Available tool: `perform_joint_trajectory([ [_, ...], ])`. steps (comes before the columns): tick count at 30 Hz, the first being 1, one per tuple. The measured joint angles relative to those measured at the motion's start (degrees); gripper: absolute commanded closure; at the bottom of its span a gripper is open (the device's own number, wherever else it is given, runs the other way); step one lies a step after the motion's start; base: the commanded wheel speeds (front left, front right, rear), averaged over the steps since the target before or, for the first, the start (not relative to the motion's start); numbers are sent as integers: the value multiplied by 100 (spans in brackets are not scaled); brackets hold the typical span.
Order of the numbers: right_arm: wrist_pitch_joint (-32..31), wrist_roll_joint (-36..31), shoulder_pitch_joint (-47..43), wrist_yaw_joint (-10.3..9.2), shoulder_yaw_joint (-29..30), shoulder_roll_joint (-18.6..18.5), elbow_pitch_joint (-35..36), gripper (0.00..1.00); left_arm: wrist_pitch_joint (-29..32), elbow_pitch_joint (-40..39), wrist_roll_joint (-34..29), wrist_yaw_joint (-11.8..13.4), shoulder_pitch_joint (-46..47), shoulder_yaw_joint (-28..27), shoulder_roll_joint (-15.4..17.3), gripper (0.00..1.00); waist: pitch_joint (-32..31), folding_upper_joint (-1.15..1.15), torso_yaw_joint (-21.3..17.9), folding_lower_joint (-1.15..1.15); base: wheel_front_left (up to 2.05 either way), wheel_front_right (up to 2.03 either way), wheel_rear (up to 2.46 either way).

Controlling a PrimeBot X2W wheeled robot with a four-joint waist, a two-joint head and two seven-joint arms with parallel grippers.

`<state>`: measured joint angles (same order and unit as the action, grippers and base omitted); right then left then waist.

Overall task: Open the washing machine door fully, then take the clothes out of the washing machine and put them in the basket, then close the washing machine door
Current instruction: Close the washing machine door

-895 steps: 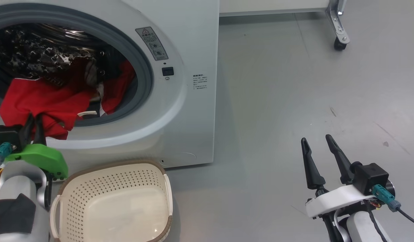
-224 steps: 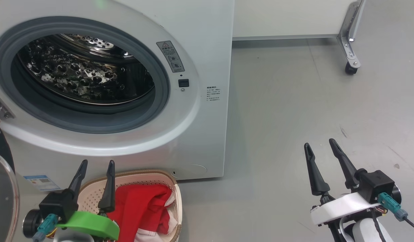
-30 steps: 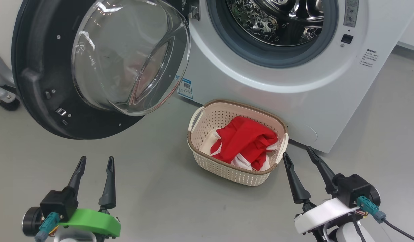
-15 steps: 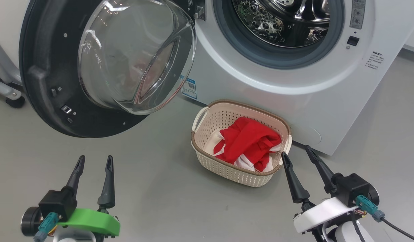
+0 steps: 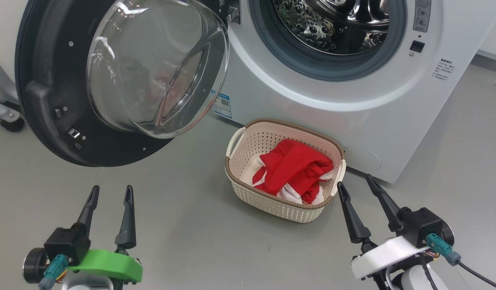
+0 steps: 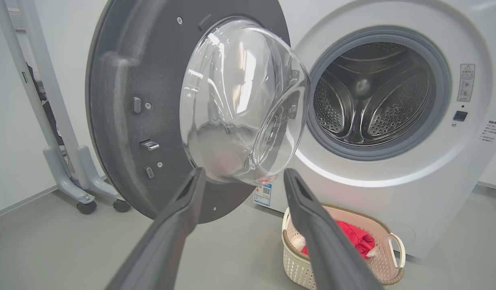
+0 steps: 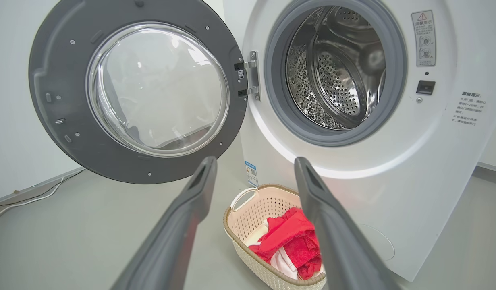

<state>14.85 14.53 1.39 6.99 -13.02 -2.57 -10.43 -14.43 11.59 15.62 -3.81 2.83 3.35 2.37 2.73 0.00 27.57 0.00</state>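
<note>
Presently the washing machine door [image 5: 42, 100] is seen swung wide ahead of the left gripper [image 5: 112, 187], glass bowl bulging toward the basket [image 5: 272, 203]. That gripper and the right gripper [image 5: 354, 180] are spread open, nothing held. The basket, long axis along the washing machine [image 5: 372, 121], lies just ahead-left of the right gripper, clothes [image 5: 296, 169] inside. The hinge [image 7: 252, 74] is shown by the right wrist view.

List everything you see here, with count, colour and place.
small cream perforated plastic basket: one, cream, on the floor
bright red fabric clothes: one heap, red and white, in the basket
big white front-loading washing machine: one, white, behind the basket
round black-rimmed door with clear glass bowl: one, black, swung open leftward
perforated steel drum: one, silver, inside the machine
small blue label: one, blue, on the machine's front
left gripper: one, dark, open, lower left
right gripper: one, dark, open, lower right
</note>
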Motion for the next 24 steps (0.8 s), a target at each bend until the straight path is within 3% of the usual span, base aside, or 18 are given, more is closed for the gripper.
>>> perform_joint_trajectory([
  [22, 0, 0, 41, 0, 5, 0, -2, 0, -1, -30, 0, 0, 0, -11, 0, 0, 34, 0, -31, 0, 0, 0, 0],
  [23, 0, 0, 41, 0, 4, 0, -2, 0, 0, -29, -3, 0, -1, -11, 0, 7, 37, 0, -33, 0, 0, 0, 0],
  [24, 0, 0, 42, 0, 3, 0, -2, 0, 0, -34, -23, 0, -1, -13, 0, 53, 41, 0, -35, 0, 0, 0, 0],
])
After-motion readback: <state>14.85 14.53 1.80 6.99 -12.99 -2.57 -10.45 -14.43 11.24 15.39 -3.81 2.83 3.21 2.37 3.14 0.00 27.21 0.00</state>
